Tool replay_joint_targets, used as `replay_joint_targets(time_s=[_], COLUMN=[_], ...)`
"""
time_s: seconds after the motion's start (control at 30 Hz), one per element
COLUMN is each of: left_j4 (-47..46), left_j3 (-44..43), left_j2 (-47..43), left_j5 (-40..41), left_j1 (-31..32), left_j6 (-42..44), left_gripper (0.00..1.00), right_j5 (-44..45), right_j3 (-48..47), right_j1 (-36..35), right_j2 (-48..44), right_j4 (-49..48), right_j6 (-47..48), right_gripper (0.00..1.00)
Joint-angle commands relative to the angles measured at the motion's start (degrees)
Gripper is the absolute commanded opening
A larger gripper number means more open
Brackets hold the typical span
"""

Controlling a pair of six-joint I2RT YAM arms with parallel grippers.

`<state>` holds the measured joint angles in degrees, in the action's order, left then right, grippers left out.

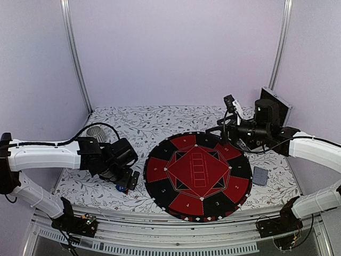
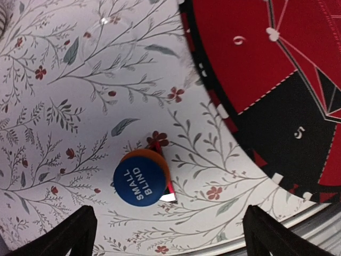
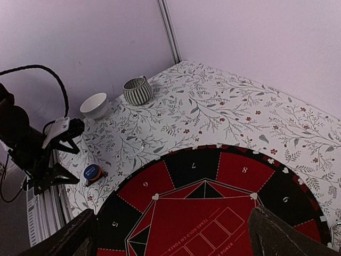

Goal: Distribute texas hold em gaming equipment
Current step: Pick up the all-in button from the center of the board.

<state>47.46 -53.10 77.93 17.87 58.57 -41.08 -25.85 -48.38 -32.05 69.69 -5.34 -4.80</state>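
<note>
Lilac-walled booth, floral tablecloth. Left side: left gripper hangs spread wide, nothing held, over a blue disc lettered SMALL BLIND. It sits on an orange disc, with the black-red triangle touching its right edge. Risk, as I judge it: low, flat, stacked pieces, so a pinch may lift two together, or skid the top one off and knock the triangle. In the wrist view the stack lies ahead of the fingertips, nearer the left-hand one; closing from here would likely shove, not grip. Centre: round mat. Right: right gripper likewise released, raised over the mat's far side. The grey-blue card deck lies just off the mat's right rim, apart from those fingers.
</note>
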Motion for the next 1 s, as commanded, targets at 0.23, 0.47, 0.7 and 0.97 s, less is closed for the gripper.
replay_joint_targets(time_s=[0.23,0.47,0.7,0.97], left_j4=[-9.83,-18.86,-19.14,-19.13], left_j3=[8.54,4.92,-2.71,-4.37], left_j2=[-4.49,5.55,16.77,23.07], left_j5=[-5.28,-12.28,-10.78,-12.36], left_j1=[-14.50,-23.91,-27.19,-29.96], left_j6=[1.40,10.79,17.27,18.70], left_gripper=[0.98,0.98,0.98,0.90], right_j5=[3.53,3.71,4.23,4.69], right_j3=[-4.07,-5.30,-4.39,-4.25], right_j1=[-3.96,-4.60,-4.64,-4.77], right_j2=[5.44,6.83,5.73,4.98], right_j4=[5.62,6.60,7.03,7.90], right_j6=[2.48,2.60,2.73,2.48], right_gripper=[0.99,0.99,0.99,0.99])
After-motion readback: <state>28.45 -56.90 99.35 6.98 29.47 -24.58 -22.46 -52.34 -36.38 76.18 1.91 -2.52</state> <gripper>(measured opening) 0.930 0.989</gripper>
